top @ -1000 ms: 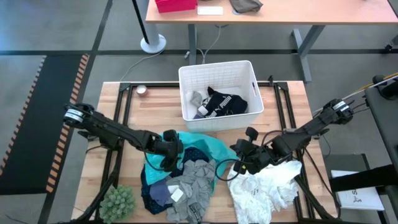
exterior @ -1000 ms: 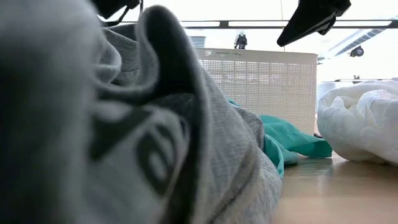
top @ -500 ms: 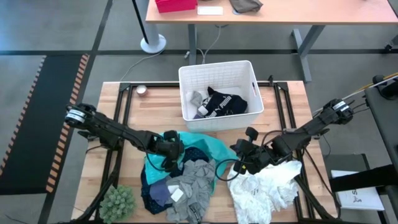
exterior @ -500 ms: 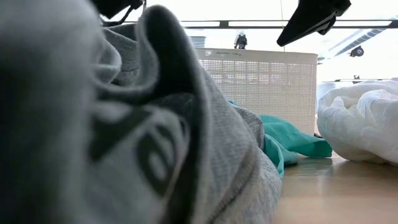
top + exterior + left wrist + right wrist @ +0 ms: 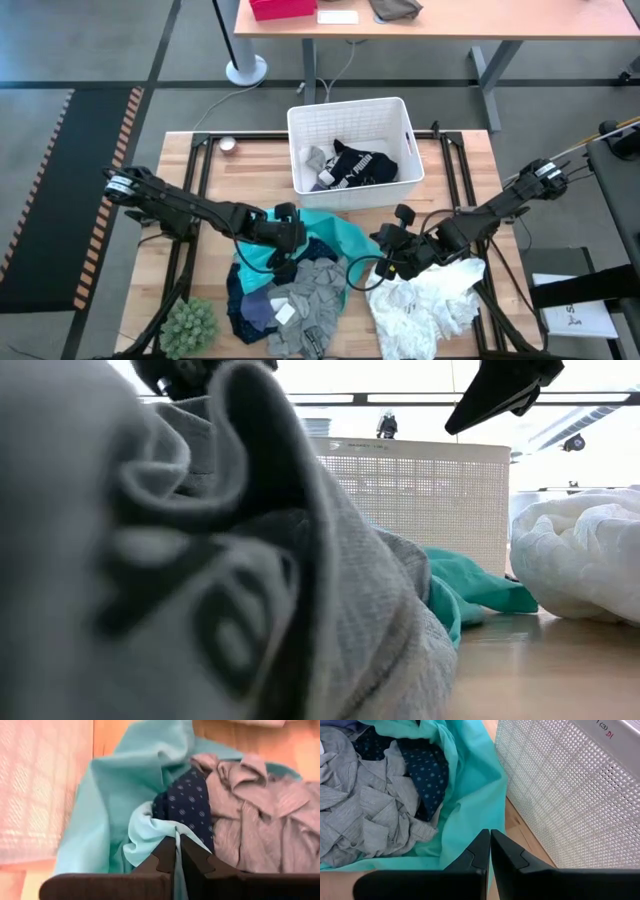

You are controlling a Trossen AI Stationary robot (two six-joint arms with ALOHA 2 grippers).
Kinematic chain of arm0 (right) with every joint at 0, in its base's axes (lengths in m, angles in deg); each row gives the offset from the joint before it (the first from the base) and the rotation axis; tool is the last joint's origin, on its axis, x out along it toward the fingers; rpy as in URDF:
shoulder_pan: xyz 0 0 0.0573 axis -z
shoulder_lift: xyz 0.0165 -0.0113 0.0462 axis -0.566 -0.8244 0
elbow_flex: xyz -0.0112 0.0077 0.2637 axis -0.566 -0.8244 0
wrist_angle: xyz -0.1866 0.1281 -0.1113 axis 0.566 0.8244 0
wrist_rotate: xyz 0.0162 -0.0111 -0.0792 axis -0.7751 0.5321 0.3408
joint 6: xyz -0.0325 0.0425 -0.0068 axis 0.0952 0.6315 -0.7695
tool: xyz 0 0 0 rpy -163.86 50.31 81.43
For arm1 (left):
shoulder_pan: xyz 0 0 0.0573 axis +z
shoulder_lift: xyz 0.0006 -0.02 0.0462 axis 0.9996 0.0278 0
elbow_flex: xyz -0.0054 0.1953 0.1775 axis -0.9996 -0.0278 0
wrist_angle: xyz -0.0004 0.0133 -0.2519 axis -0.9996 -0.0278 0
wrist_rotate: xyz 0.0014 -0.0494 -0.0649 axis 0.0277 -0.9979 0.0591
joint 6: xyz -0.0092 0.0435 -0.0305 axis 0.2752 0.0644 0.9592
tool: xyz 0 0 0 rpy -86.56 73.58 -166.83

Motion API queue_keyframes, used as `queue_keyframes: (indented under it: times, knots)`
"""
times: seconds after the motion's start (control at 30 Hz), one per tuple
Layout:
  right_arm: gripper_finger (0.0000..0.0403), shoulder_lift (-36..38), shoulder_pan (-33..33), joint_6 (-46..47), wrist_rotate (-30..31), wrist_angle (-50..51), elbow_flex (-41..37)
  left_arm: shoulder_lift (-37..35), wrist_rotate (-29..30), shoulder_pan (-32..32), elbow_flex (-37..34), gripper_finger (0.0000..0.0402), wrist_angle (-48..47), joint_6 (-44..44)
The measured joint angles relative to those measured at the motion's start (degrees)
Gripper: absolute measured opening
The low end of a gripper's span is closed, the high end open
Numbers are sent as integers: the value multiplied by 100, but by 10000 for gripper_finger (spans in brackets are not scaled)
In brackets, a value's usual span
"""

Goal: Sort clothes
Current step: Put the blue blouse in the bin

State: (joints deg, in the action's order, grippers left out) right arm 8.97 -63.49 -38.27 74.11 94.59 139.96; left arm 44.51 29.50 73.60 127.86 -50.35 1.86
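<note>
On the wooden surface [image 5: 255, 168], near its front edge, lies the mixed pile of clothes: a teal garment [image 5: 335, 240] spread nearest the white bin [image 5: 352, 115], a navy patterned garment [image 5: 245, 305] beneath it, and a grey garment [image 5: 312, 292] on the side nearest the front edge. To the right of the pile, apart from it, lies the large white garment [image 5: 425, 305]. Inside the bin rest a black garment with white print [image 5: 360, 165] and a smaller grey-and-white piece [image 5: 320, 160], too small to identify. A green spiky plant [image 5: 190, 325] stands at the front left corner.

Left gripper [image 5: 283, 238]: positioned over the teal garment at the pile's far left part. In the left wrist view the jaws of this gripper [image 5: 178, 842] are pressed together on a raised fold of the teal garment [image 5: 150, 827], with the navy patterned garment [image 5: 192, 807] and the grey garment [image 5: 255, 820] just beyond.

Right gripper [image 5: 385, 262]: held between the pile and the large white garment, above the teal edge. In the right wrist view its jaws [image 5: 490, 840] are closed with nothing between them, above the teal garment [image 5: 470, 795] and beside the bin wall [image 5: 570, 795].

Low view: the grey garment [image 5: 200, 580] fills the foreground; the teal garment [image 5: 470, 590], the bin [image 5: 420, 490] and the large white garment [image 5: 580, 560] lie behind.
</note>
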Motion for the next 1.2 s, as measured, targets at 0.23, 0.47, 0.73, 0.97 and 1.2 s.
queue_keyframes:
  times: [0.23,0.47,0.73,0.97,1.2]
  knots:
    - [0,0,0,0,0,1,0,-2,111,2,155,32,-128,-145]
    - [0,-2,1,49,0,-1,-92,-2,117,2,153,138,-146,-117]
    - [0,-2,2,52,-2,-14,-131,38,60,2,140,242,-196,114]
    - [0,-2,0,47,-4,-43,-131,471,53,2,48,270,-287,256]
    - [0,-2,1,42,-7,-47,-131,968,99,30,37,234,-359,387]
